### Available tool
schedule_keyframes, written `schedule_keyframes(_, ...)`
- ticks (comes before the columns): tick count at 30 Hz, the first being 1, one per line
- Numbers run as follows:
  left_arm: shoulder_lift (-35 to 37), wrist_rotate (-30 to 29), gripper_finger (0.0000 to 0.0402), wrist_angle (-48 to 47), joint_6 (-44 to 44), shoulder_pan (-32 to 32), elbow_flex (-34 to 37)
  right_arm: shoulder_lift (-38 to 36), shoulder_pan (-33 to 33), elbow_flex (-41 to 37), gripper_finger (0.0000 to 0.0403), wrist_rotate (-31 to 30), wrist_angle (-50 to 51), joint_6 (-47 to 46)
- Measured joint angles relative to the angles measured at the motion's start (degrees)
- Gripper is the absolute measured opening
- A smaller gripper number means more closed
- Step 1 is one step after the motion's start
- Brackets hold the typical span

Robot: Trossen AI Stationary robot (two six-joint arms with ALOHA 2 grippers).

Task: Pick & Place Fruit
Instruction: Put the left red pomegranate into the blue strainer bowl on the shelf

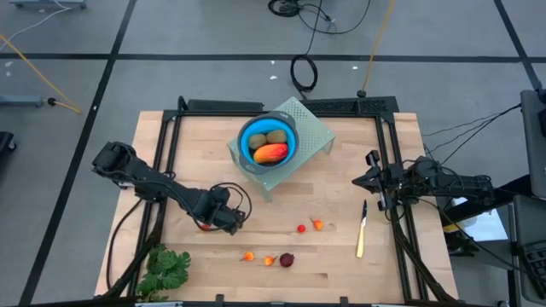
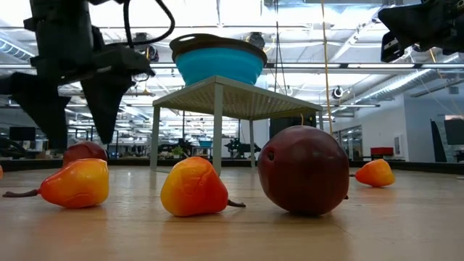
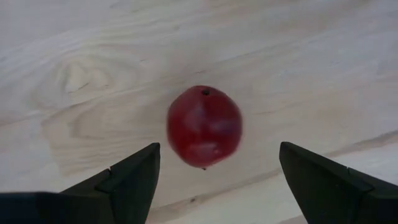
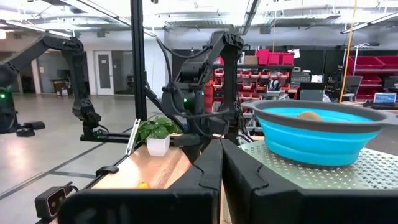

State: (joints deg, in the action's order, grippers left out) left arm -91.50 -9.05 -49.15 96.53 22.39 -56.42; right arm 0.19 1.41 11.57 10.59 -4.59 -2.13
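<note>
A dark red ball [image 3: 204, 127] lies on the wooden table, and my left gripper [image 3: 217, 180] hangs over it pointing down, open, one finger on either side and clear of it. The low view shows the same gripper [image 2: 72, 109] above that ball [image 2: 83, 152]. A second dark red ball [image 1: 287, 259] and tiny orange and red pieces [image 1: 248, 256] [image 1: 301, 228] lie loose toward the near edge. The blue bowl [image 1: 268, 141] holds two brown-green ovals and a long orange-red piece [image 1: 271, 153]. At the table's right, my right gripper [image 4: 221, 180] waits, shut and holding nothing.
The bowl stands on a pale perforated stand [image 1: 311, 128] at the table's far middle. A yellow-handled knife [image 1: 362, 230] lies near the right edge. A green leafy bunch [image 1: 166, 269] sits at the near left corner. Black frame rails [image 1: 166, 162] run along both sides.
</note>
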Motion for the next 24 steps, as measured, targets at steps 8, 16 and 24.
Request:
schedule_keyframes(8, 0.00, -0.29, 0.0315, 4.17, 0.00, -0.12, 3.17, 0.02, 0.00, 0.00, 0.0000, -0.02, 0.06, -0.13)
schedule_keyframes(16, 0.00, -1.48, 0.0319, 4.51, -2.48, -2.05, 3.48, 0.02, 0.00, 0.00, 0.0000, -0.02, 0.07, -0.13)
schedule_keyframes(24, -0.37, -1.45, 0.0319, 4.54, -4.52, -2.62, 3.48, 0.02, 0.00, 0.00, 0.0000, -0.03, 0.06, -0.10)
